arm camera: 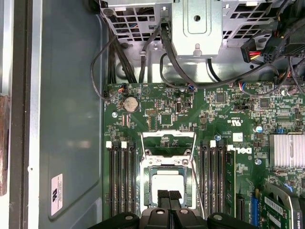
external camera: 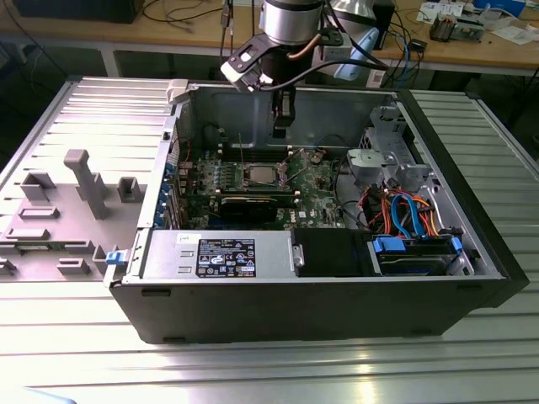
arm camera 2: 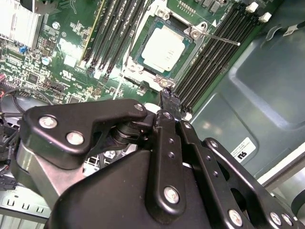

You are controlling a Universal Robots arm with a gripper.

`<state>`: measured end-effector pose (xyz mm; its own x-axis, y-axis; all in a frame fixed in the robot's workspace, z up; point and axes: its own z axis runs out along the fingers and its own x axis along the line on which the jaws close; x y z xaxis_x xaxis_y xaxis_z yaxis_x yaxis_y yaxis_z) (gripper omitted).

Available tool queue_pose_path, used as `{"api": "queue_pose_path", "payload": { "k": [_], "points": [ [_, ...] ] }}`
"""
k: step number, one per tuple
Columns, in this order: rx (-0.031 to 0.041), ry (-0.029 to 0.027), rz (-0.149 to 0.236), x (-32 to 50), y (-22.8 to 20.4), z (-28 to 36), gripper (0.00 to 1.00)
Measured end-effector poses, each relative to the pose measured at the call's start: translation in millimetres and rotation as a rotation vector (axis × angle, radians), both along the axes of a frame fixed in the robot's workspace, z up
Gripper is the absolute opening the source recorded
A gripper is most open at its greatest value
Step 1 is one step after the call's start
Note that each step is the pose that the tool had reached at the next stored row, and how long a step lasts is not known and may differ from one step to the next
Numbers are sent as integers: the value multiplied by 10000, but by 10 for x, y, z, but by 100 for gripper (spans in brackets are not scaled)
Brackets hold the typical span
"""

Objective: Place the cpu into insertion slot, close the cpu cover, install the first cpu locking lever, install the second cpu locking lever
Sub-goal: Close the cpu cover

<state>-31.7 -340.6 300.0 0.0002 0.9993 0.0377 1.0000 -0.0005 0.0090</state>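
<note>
Currently the pincer (arm camera 2: 170, 101) is seen pressed together with nothing pinched, tips hung over the green board (arm camera 2: 71, 43) just beside a corner of the insertion slot (arm camera 2: 151, 71). The cpu (arm camera 2: 163, 47) is seated in that slot, silver face up, and the cpu cover (arm camera: 147, 183) is open, raised at one side of it. A thin lever rod (arm camera 2: 221, 39) is stuck out across the memory slots (arm camera 2: 209, 52). All is housed in an open computer case (external camera: 295, 307) laid on the ribbed metal surface (external camera: 253, 370).

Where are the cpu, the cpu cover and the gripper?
cpu (arm camera 2: 163, 47): second wrist view, centre of silver face.
cpu cover (arm camera 2: 185, 58): second wrist view, frame edge.
gripper (arm camera: 169, 194): first wrist view, between fingertips.
</note>
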Motion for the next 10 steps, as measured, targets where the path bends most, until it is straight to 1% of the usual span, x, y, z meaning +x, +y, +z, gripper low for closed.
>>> {"api": "queue_pose_path", "payload": {
  "k": [7, 10],
  "points": [
    [-1, 0, 0, 3, 0, -1, 11],
    [-5, 0, 1, 21, 0, -3, 11]
  ]
}}
